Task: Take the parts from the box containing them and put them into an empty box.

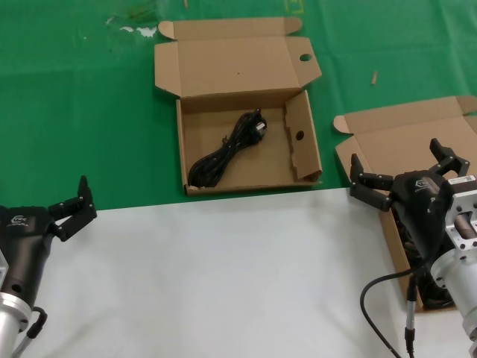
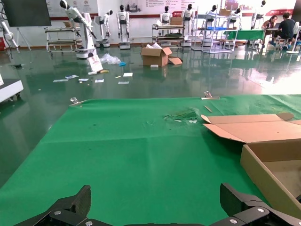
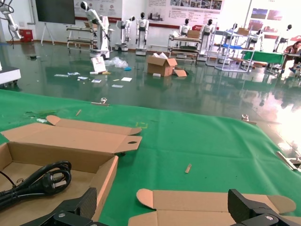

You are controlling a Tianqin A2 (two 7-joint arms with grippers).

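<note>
The open cardboard box with the round hole in its lid flap (image 1: 305, 57) lies mid-table on the green mat, and one coiled black power cord (image 1: 227, 153) rests inside it. A second box with a rounded corner tab (image 1: 406, 142) lies at the right, its inside mostly hidden by my right arm; a dark patch of cords (image 1: 434, 292) shows beside the arm. My right gripper (image 1: 397, 160) hovers open over this box's lid (image 3: 211, 207), holding nothing. The right wrist view also shows the cord (image 3: 42, 181) in the holed box (image 3: 106, 176). My left gripper (image 1: 74, 210) is open and idle at the near left.
A white sheet (image 1: 223, 276) covers the table's near half and meets the green mat (image 1: 74, 112) just in front of the holed box. A small wooden scrap (image 1: 375, 77) lies on the mat at the back right. The holed box's wall (image 2: 263, 165) shows in the left wrist view.
</note>
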